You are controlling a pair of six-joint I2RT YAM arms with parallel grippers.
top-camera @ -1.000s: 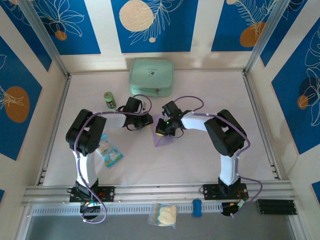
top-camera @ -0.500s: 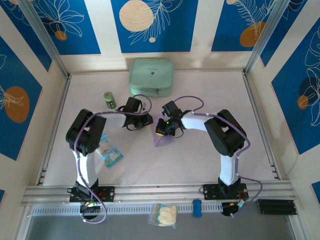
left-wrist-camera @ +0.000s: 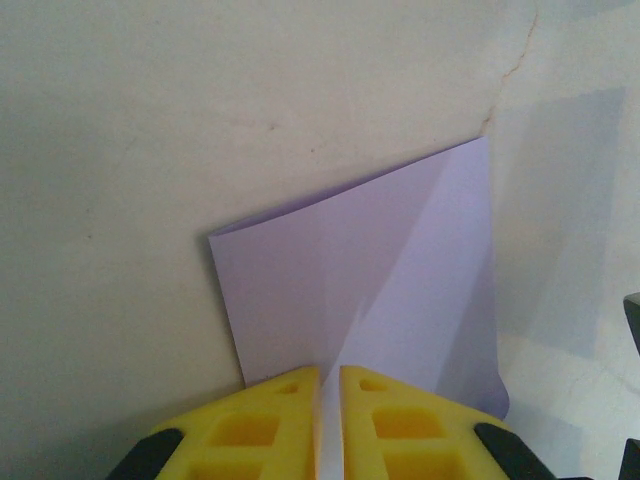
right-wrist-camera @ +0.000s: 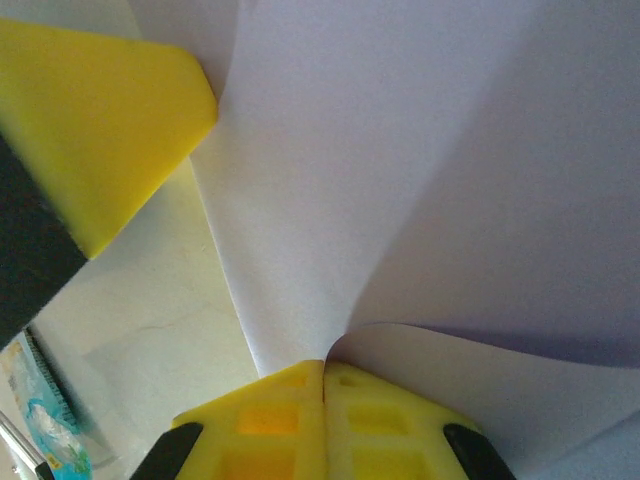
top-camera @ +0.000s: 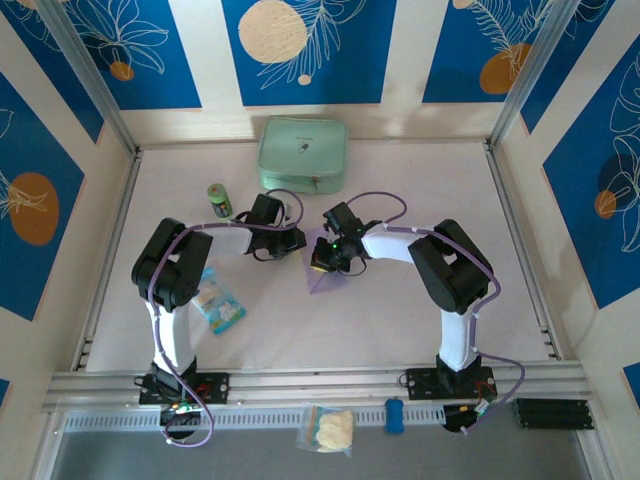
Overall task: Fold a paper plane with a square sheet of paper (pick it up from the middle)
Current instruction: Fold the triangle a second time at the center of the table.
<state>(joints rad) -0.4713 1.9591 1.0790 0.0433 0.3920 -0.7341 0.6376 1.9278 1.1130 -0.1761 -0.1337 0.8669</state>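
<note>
Square sheet of paper (top-camera: 326, 274): lavender and partly folded. I see it at mid-bench between the two arms, with one pointed corner toward the near edge.
Paper, left wrist view: it lies mostly flat, with a straight crease running away from the fingers and a diagonal fold across its right half.
Paper, right wrist view: it is lifted, fanning out from the pads, with one flap curling over to the right.
Left gripper (left-wrist-camera: 328, 385): its jaws are nearly together, and I read a pinch on the sheet's near edge, with a thin sliver of paper between the yellow pads.
Right gripper (right-wrist-camera: 323, 372): it is clamped tight on the sheet, pads meeting.
Grippers, relation: they sit close together over the paper, left one on its left side.
Bench (top-camera: 400, 320): pale surface.
Mint-green pouch (top-camera: 303, 153): flat at the far edge, well apart from the paper.
Green bottle (top-camera: 220, 200): small and upright, just beyond the left forearm.
Snack packet (top-camera: 218, 300): blue-and-white, lying flat beside the left arm.
</note>
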